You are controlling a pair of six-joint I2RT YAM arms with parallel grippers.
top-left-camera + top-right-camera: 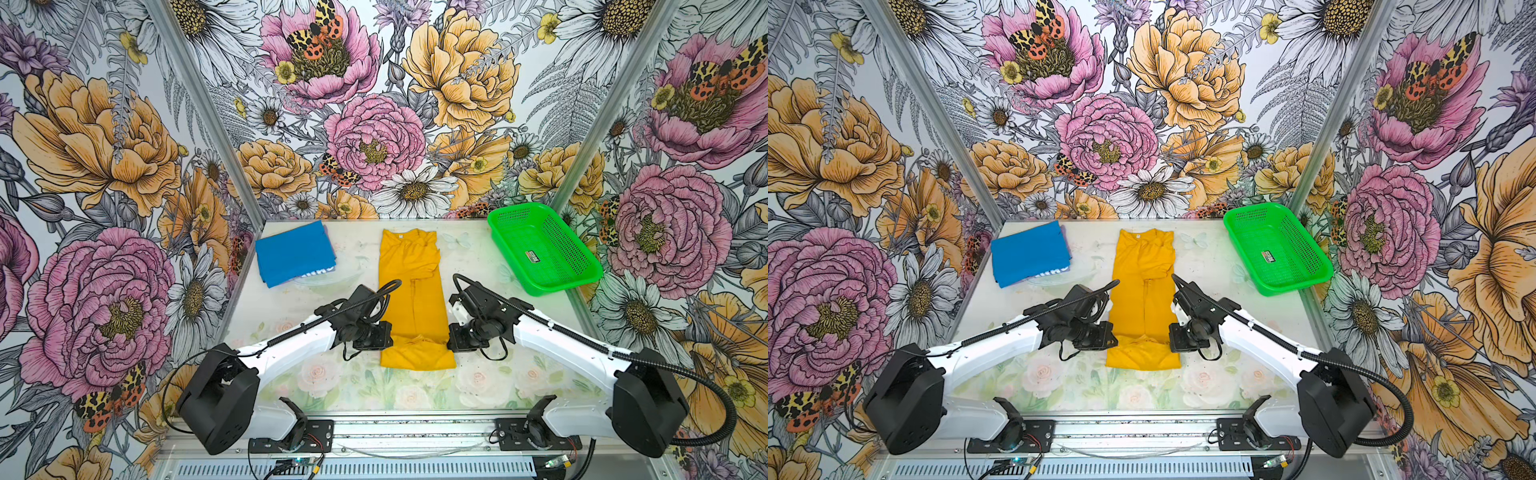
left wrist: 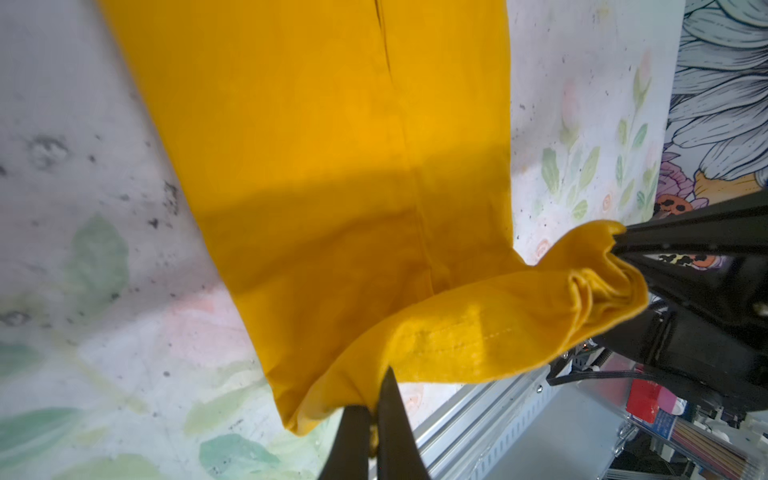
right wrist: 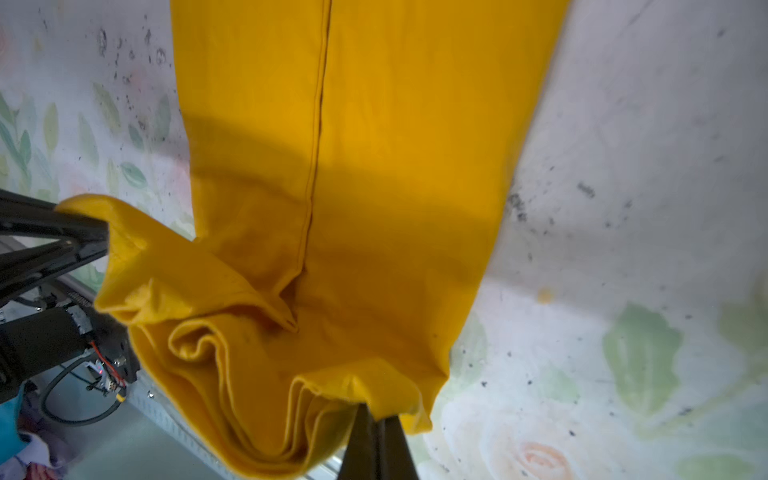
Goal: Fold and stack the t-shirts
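My left hand (image 2: 376, 401) and right hand (image 3: 376, 411) each pinched a hem corner of the yellow shirt (image 1: 413, 291), holding that end above the desk (image 1: 473, 257), likely to fold it toward the collar. The blue shirt (image 1: 295, 253) lay folded, far left.

Long yellow t-shirt (image 1: 415, 291), folded blue t-shirt (image 1: 293, 253)

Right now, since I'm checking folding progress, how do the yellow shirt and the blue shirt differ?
The blue shirt is folded into a compact rectangle at the far left; the yellow shirt is a long narrow strip in the middle. The blue shirt lies untouched; the yellow shirt's near corners are pinched by the left end effector and right end effector. Both are cloth on the table.
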